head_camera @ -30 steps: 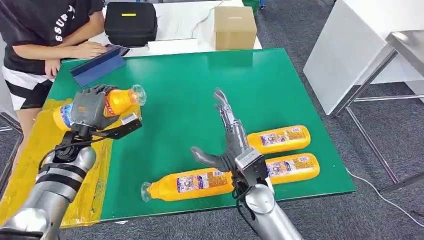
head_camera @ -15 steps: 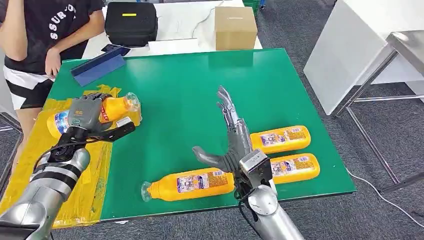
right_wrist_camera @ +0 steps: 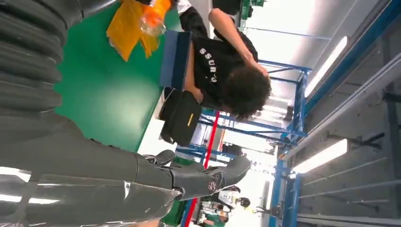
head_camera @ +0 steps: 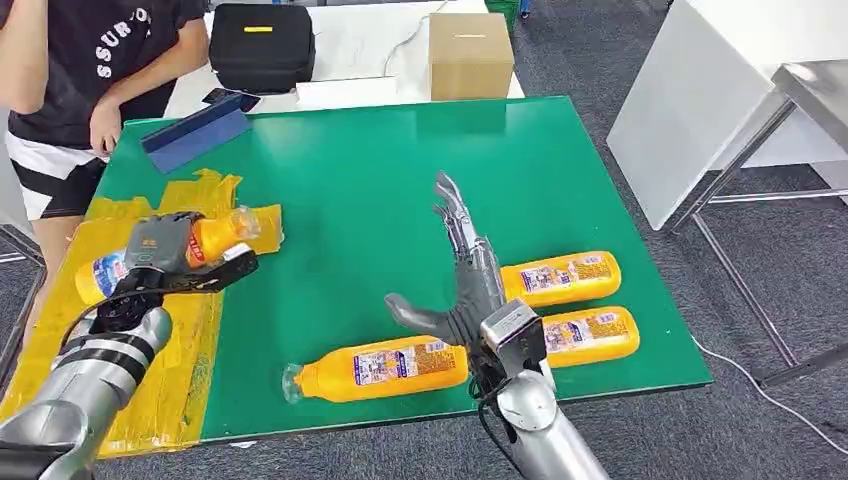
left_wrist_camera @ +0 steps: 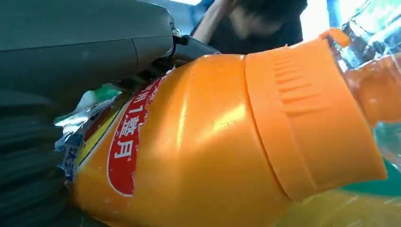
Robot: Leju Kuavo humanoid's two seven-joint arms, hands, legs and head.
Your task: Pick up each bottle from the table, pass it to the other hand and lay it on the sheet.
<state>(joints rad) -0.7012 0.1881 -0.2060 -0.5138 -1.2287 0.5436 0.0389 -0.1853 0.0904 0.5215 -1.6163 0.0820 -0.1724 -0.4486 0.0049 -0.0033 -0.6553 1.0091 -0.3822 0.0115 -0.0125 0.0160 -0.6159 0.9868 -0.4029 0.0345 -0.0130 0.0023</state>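
At the left of the head view, the left hand [head_camera: 160, 250] grips an orange bottle [head_camera: 165, 255] low over the yellow sheet [head_camera: 60, 330] (clear cap pointing toward the green table [head_camera: 380, 170]). At centre, the right hand [head_camera: 460, 275] is open, fingers straight and holding nothing. Three bottles lie along the lower part of the frame: the near bottle [head_camera: 375, 368], then the upper bottle [head_camera: 560, 277] and the lower bottle [head_camera: 590, 334] at right.
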